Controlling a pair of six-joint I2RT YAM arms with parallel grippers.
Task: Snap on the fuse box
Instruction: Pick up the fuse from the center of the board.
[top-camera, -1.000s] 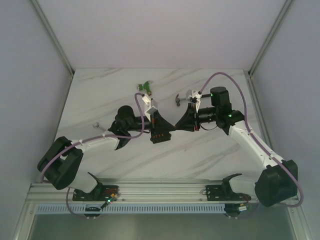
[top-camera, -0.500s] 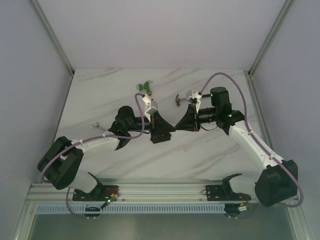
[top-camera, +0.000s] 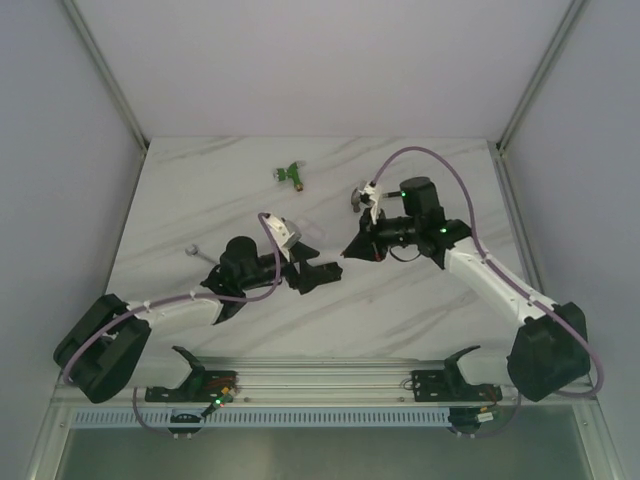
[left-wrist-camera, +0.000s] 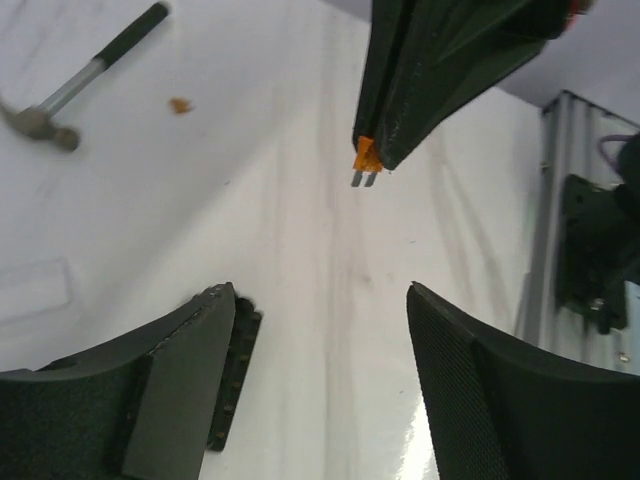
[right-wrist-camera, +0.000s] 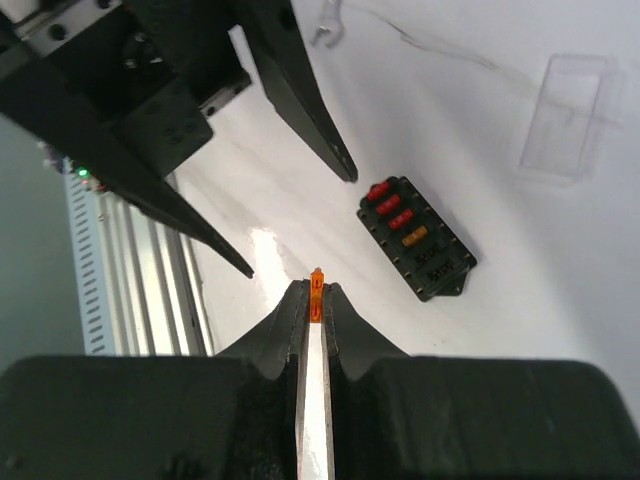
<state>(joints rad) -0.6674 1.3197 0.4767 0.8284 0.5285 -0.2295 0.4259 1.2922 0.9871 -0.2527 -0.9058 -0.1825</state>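
The fuse box (right-wrist-camera: 415, 238), a black block with red fuses and one orange fuse in a row, lies flat on the white table. In the left wrist view only its edge (left-wrist-camera: 238, 365) shows, behind the left finger. My left gripper (left-wrist-camera: 320, 295) (top-camera: 318, 272) is open and holds nothing, with the box just beside one finger. My right gripper (right-wrist-camera: 316, 288) (top-camera: 347, 250) hovers above the table, shut on a small orange fuse (right-wrist-camera: 316, 283) (left-wrist-camera: 366, 157) whose two prongs stick out of the tips.
A clear plastic lid (right-wrist-camera: 572, 118) (left-wrist-camera: 35, 290) lies flat beyond the box. A hammer (left-wrist-camera: 80, 85) and a loose orange fuse (left-wrist-camera: 180, 104) lie farther off. At the back of the table sits a green part (top-camera: 291, 174), and a small metal piece (top-camera: 192, 251) at the left.
My left gripper has opened, let go of the orange fuse and drawn back towards its base. The right gripper has come down a little with the orange fuse still pinched.
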